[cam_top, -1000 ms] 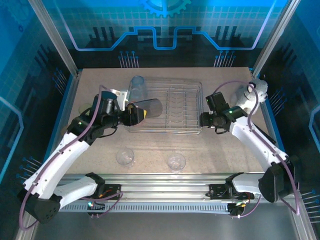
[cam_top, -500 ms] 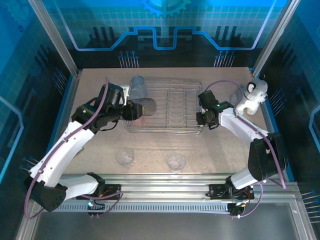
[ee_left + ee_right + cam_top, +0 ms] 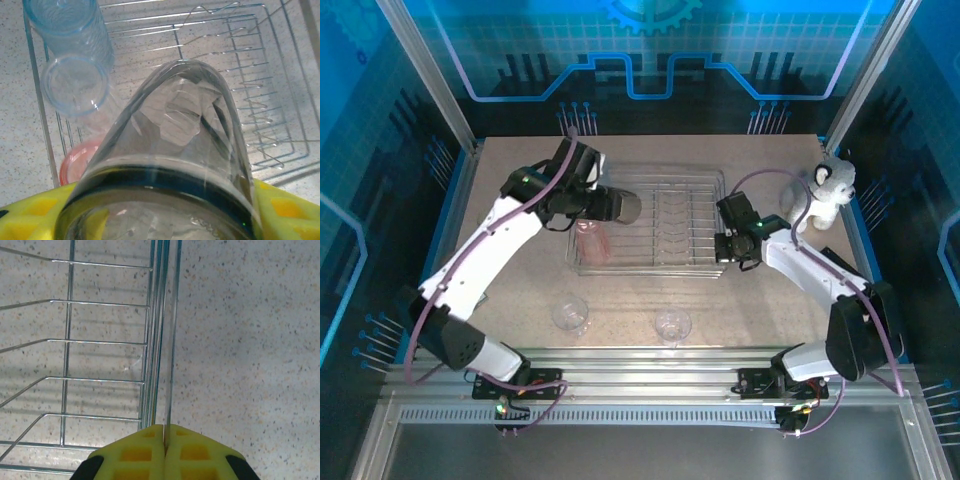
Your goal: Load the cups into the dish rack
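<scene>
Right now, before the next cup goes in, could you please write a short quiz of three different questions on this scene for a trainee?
1. True or false: the right gripper is closed on the rim of the silver wire dish rack.
2. What does the left gripper hold? A) a white ceramic plate; B) a smoky dark translucent cup; C) a metal spoon.
3. How many clear plastic cups rest on the speckled table between the rack and the arms' bases?
Key: 1 true; 2 B; 3 two.
</scene>
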`<control>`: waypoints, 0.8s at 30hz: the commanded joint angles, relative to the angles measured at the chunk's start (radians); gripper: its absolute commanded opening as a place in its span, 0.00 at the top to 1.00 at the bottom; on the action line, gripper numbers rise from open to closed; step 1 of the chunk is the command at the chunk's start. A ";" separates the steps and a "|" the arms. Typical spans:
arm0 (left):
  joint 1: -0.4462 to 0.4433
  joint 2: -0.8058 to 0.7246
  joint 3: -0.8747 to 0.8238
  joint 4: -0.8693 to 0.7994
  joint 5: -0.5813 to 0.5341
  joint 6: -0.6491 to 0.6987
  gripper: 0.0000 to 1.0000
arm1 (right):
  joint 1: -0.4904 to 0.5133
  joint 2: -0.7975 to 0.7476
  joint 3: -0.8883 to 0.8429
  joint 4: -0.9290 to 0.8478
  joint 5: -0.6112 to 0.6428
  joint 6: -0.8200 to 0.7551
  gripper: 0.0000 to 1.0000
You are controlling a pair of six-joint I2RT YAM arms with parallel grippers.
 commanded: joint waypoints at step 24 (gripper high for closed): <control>-0.088 0.574 0.606 -0.364 -0.263 0.160 1.00 | 0.121 -0.178 -0.043 -0.107 0.025 -0.023 0.56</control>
